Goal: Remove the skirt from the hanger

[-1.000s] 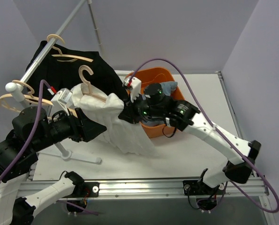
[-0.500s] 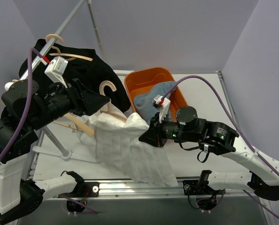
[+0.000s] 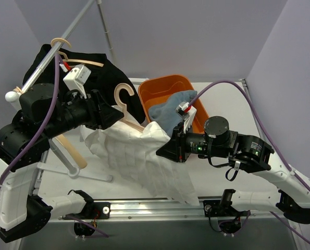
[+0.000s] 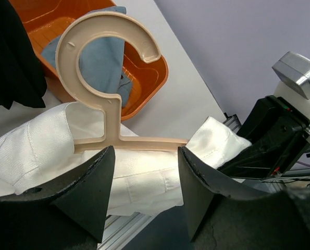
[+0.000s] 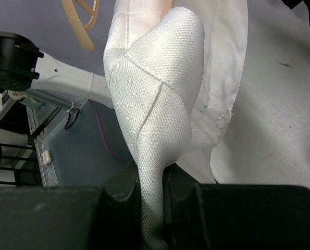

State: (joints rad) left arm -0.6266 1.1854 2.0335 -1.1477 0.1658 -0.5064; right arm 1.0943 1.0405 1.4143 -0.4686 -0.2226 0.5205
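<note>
Scene: two arms stretch a white skirt (image 3: 141, 153) between them above the near left part of the table (image 3: 222, 104).
Skirt: its upper edge is bunched round a tan hanger (image 3: 124, 99) on the left. The rest runs down and right, and the hem trails toward the near edge.
Hanger: it is off the rail (image 3: 66, 44), hook upright, just right of the black garment (image 3: 105, 78) hanging there.
Left gripper (image 4: 146, 153): the jaws stand apart, one in line with the hanger's neck and the other near the bar's right end, with the cross bar running from finger to finger. Whether they press on anything cannot be told.
Right gripper (image 5: 152, 179): the jaws are clamped on a twisted fold of the skirt, right of the hanger and near the middle of the table.
Background: an orange bin (image 3: 162, 83) at the far middle holds a blue cloth (image 3: 171, 107).
Done, by the look of it: the hanger and skirt are down from the rail, and the cloth is under a sideways pull.
Left to do: white fabric still wraps the bar's left shoulder and meets its right end, so the skirt is not yet free. It must slide off the bar and then be set down.
</note>
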